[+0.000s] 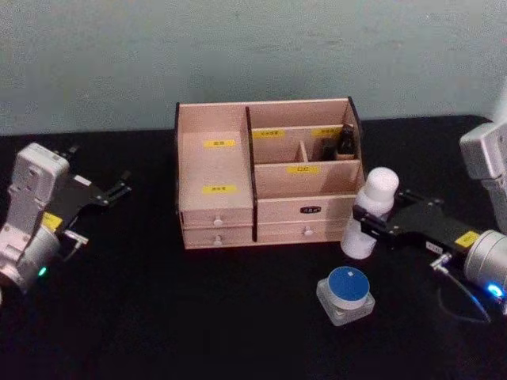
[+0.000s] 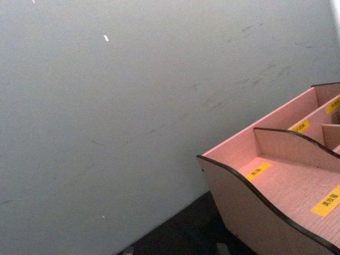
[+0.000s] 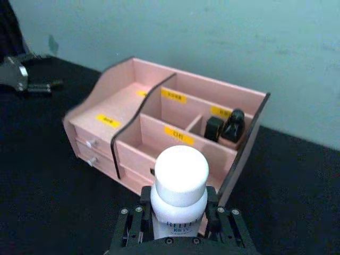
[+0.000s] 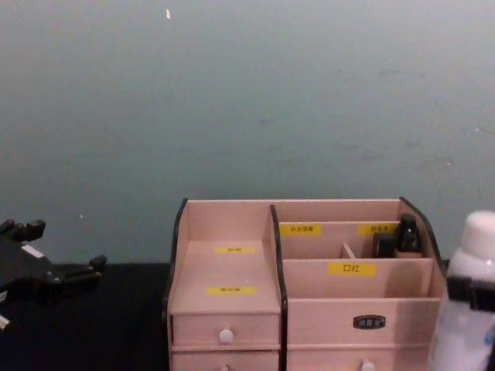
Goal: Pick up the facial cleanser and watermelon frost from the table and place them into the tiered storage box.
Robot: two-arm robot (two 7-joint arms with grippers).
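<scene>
Two dark little bottles (image 1: pixel 346 141) stand in the back right compartment of the tiered storage box (image 1: pixel 215 170), which sits in the middle of the head view on the black table (image 1: pixel 198 317), against the pale wall. At the right of that view the right gripper (image 1: pixel 369 223) is pinched around the facial cleanser (image 1: pixel 375 199), a white bottle with a round white cap, held upright with a finger on each side of its body. The bottle is just beside the box's front right corner, level with the lower drawers; I cannot tell whether its base touches the table. Lower right of centre, nearer the bottom of the frame than the bottle, the watermelon frost (image 1: pixel 345 291) lies on the table, a small pale square case with a round blue lid, apart from both grippers. The left gripper (image 4: pixel 65 246) hangs low at the left edge of the chest view, fingers spread and holding nothing, well apart from the box.
</scene>
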